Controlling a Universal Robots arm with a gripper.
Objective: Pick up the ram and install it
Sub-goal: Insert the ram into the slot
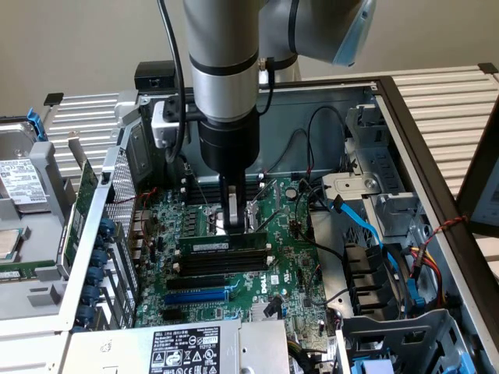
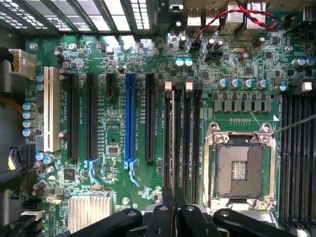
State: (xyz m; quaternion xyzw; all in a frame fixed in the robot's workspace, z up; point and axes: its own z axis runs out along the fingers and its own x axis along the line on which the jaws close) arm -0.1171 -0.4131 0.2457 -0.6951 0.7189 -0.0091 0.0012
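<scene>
Green ram [image 1: 222, 243] is seen upright in the closed claw, above the memory slots of the motherboard [image 1: 284, 261]; it should be pressed straight down, evenly, without tilt.

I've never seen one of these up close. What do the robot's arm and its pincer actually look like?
The arm is a thick silver-grey tube with a black band, a pale blue cap at one joint and a black cylinder at its wrist. A black cable runs beside it. The pincer is black and slim, on hinged bars.
</scene>
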